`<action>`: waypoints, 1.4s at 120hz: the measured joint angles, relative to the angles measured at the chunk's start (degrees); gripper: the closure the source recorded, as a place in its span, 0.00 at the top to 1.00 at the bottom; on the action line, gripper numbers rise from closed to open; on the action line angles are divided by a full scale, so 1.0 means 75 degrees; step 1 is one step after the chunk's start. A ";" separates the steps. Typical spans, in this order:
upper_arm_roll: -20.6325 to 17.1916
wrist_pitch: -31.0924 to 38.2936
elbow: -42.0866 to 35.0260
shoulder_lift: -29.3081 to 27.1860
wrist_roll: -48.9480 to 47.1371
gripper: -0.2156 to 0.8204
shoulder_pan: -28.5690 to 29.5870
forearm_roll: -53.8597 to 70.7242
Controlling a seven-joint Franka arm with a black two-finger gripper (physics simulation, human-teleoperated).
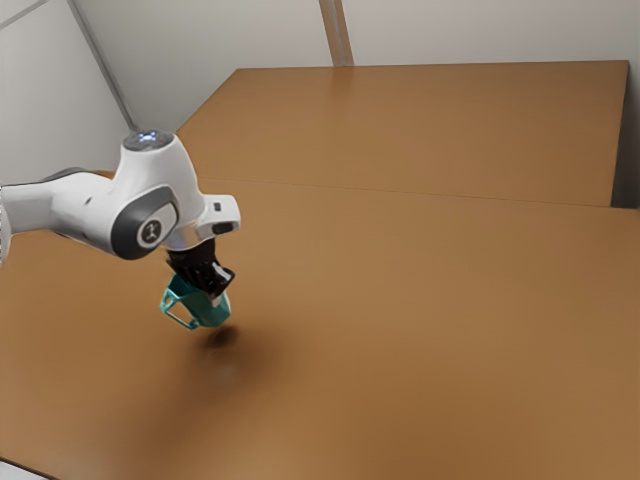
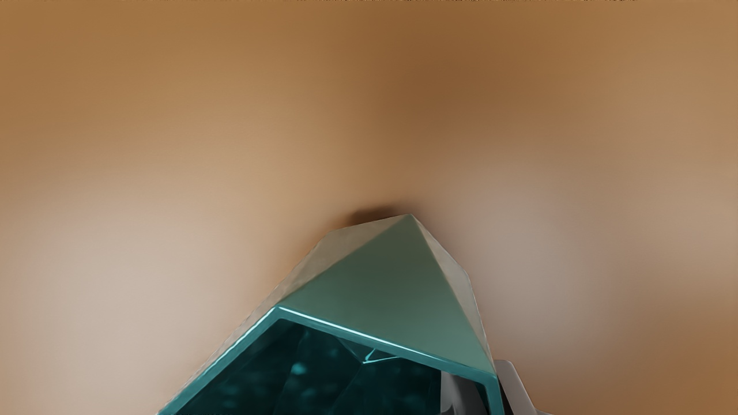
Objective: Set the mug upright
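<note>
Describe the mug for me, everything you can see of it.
The mug is teal and glossy, material unclear, with flat-faceted sides, a bright angular rim and a dark teal inside. Its angular handle points toward the exterior view's left. The gripper pinches its wall, one finger inside, one outside. It hangs tilted, apparently just above the table, its shadow below.

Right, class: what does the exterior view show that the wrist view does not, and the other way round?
Exterior view: the white arm and the wall.
Wrist view: a close look into the mug, one finger inside, the other finger outside.
Both: the mug in the gripper, the tabletop and a shadow on it.
</note>
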 joint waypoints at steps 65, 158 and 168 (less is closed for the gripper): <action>-0.0128 -0.0389 0.0060 0.0527 -0.0888 0.04 -0.0021 -0.0148; -0.0276 0.0122 0.0067 0.0953 -0.1500 0.42 -0.0058 -0.0204; -0.0279 0.0132 0.0066 0.0765 -0.1510 0.54 -0.0052 -0.0221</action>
